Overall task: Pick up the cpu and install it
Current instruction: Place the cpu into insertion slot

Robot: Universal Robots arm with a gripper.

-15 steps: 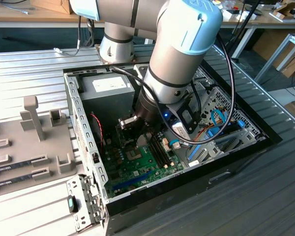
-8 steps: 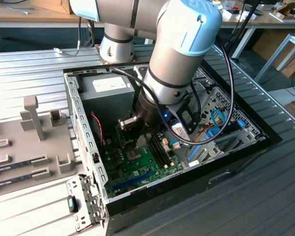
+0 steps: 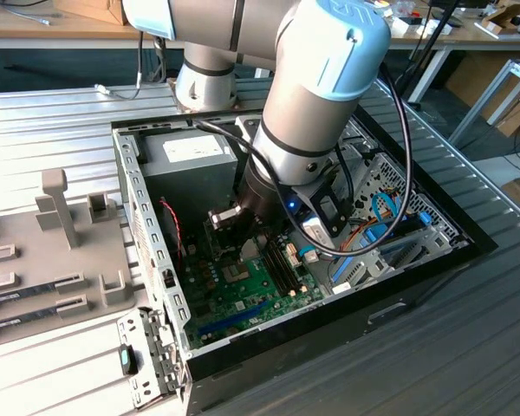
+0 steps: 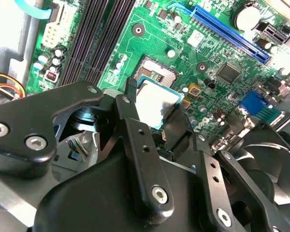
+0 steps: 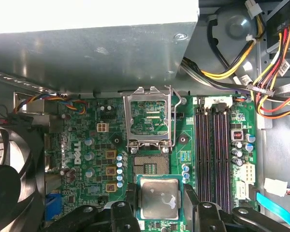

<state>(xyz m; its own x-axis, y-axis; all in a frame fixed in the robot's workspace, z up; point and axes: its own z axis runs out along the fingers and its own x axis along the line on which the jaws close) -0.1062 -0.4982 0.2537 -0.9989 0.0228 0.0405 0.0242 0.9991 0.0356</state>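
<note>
PC case point(image 3: 130, 199) lid off | motherboard point(image 5: 183, 140) flat inside | your gripper point(image 4: 155, 95) pinches the cpu point(image 5: 158, 200) by opposite edges, hovering just beside the open socket point(image 5: 147, 167) | risk: a tilted or offset set-down could bend your socket pins

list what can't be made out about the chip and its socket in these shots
- Underside of the chip: faces the board in both wrist views.
- Near edge of the socket: covered by the chip in both wrist views.
- The chip in the exterior view: hard to make out at the fingers.
- Gap between chip and board: not judgeable from either wrist view.
</note>
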